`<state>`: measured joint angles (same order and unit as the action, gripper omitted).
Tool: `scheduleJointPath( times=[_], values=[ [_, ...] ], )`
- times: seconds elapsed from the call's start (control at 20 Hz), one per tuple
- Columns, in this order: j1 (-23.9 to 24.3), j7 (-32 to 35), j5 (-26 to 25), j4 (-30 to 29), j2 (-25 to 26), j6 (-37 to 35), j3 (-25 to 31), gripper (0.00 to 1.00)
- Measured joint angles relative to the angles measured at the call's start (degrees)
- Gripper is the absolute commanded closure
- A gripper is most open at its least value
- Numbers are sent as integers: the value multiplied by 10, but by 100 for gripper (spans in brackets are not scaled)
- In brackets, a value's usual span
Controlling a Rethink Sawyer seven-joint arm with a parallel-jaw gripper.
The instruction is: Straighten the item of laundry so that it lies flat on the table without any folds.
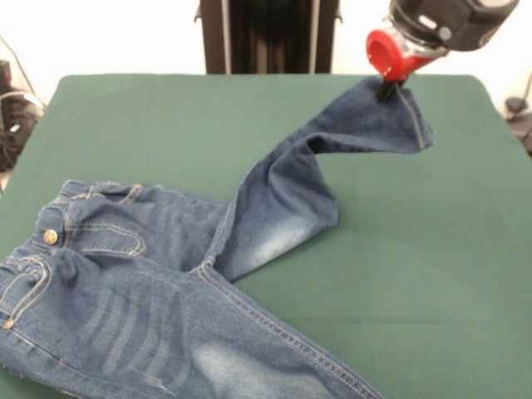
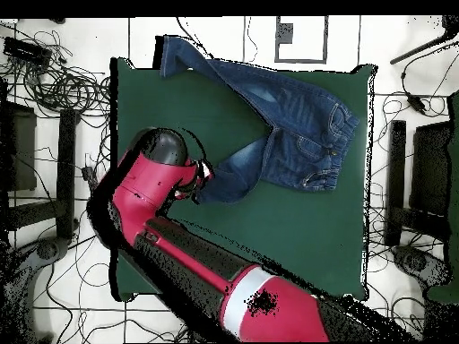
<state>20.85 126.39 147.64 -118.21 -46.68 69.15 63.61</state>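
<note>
jeans (image 1: 166, 274) on table (image 1: 432, 249), hand (image 1: 387, 90) at cuff

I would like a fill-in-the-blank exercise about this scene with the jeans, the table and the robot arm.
1. The end effector grips one leg of the jeans at its ____.
2. The held leg is lifted and bent, so the jeans do not lie ____ on the table.
3. The table top is dark ____.
4. In the front view, a brass ____ shows at the waistband.

Missing words: cuff; flat; green; button
</note>
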Motion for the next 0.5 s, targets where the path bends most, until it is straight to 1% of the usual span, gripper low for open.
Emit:
scheduleJointPath(
  times=[0.1, 0.5],
  values=[
    [2, 0, 22, 10, -1, 19, 13, 100],
    [9, 0, 65, 35, -1, 66, 49, 100]
  ],
)
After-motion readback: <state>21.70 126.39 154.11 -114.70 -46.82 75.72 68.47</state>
